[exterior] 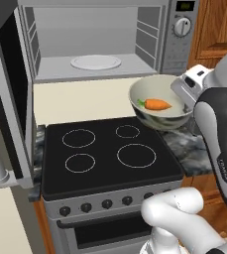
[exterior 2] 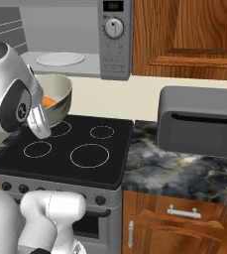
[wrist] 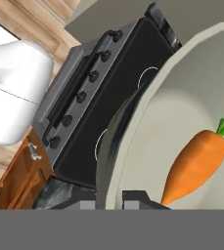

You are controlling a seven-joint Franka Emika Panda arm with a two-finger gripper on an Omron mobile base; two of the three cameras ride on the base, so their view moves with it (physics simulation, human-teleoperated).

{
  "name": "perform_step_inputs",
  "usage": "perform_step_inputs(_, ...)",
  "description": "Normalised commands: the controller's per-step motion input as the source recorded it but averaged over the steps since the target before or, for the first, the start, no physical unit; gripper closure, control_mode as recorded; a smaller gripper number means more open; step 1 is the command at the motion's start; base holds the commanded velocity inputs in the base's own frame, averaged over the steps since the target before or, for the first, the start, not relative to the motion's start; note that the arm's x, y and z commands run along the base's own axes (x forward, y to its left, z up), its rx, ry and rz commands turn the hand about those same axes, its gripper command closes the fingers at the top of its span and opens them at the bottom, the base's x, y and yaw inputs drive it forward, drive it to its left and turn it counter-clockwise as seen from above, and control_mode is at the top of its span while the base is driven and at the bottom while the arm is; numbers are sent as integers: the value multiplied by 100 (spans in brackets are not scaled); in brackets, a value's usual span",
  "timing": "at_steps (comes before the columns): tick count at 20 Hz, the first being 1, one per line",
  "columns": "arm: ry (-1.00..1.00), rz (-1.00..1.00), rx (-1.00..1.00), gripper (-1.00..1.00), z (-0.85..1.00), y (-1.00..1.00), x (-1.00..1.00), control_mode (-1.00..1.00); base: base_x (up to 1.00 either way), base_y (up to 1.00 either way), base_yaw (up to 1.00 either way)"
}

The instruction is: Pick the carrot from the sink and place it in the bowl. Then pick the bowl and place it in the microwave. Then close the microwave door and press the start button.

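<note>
Inside pale bowl [exterior: 159, 111], orange green-tipped carrot [exterior: 156, 104]

marbled counter [exterior 2: 184, 171], grey container [exterior 2: 199, 121] on it

Flat, even rendered light, bright all over, no clear source I can pick. No clear shadow from my wide round pale grey-green bowl [exterior: 160, 101] shows on the glossy black glass stovetop [exterior: 110, 154]. Faint sheen on the bowl's mottled outside in my hand view. Grey-silver box microwave's [exterior: 97, 42] light interior is evenly lit. Everything sharp, no blur, no glare, no edge distortion. Small orange tapered carrot [wrist: 196, 166] crisp up close.
</note>
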Motion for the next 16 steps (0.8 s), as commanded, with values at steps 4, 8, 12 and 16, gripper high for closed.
perform_step_inputs(4, -2, -4, -11, 100, 85, 67, 29, -100, 0, 0, 0)
perform_step_inputs(8, 0, -12, -7, 100, 94, 44, 77, -100, 0, 0, 0)
perform_step_inputs(12, 0, -14, -4, 100, 34, 34, 100, -100, 0, 0, 0)
perform_step_inputs(16, 8, -9, -2, 100, -1, 19, 100, -100, 0, 0, 0)
